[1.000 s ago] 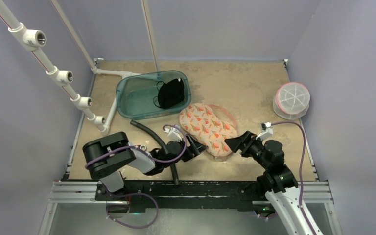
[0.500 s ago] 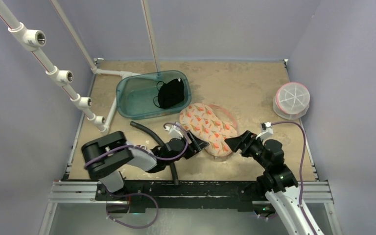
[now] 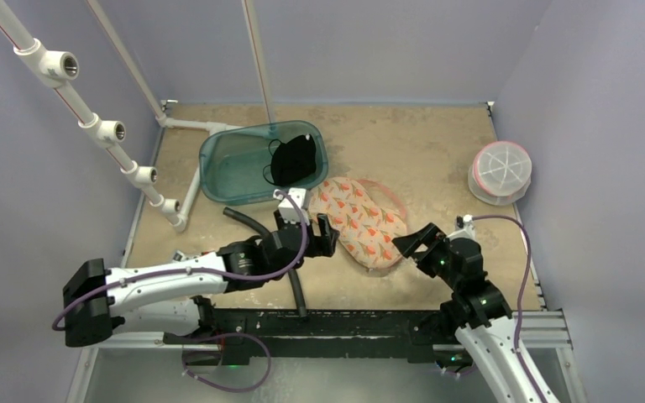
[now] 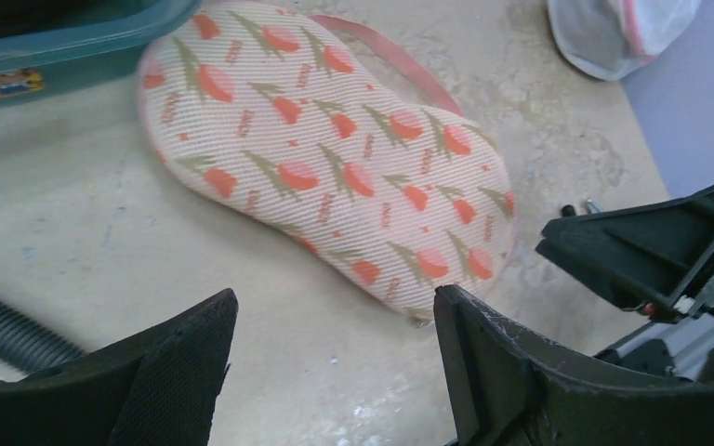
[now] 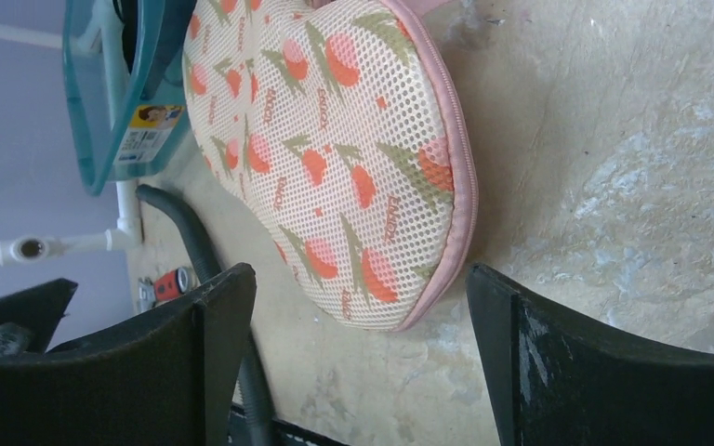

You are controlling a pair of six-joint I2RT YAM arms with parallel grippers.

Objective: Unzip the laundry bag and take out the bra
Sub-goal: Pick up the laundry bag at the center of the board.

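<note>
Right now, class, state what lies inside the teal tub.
A black garment lies at the right end of the teal tub. Whatever sits beneath that garment is covered.

A teal tub (image 3: pixel 235 172) sits on the tan surface (image 3: pixel 420 151) just beyond the left gripper (image 3: pixel 326 235), with a black cloth (image 3: pixel 292 161) draped over its right end. A black hose (image 3: pixel 250 222) curves along the surface to the left of that gripper, back towards the near edge. Well beyond the right gripper (image 3: pixel 416 243), off to its right, stands a round mesh pod (image 3: pixel 500 172), white with pink trim. White pipes (image 3: pixel 92 126) slant up the left wall.
</note>
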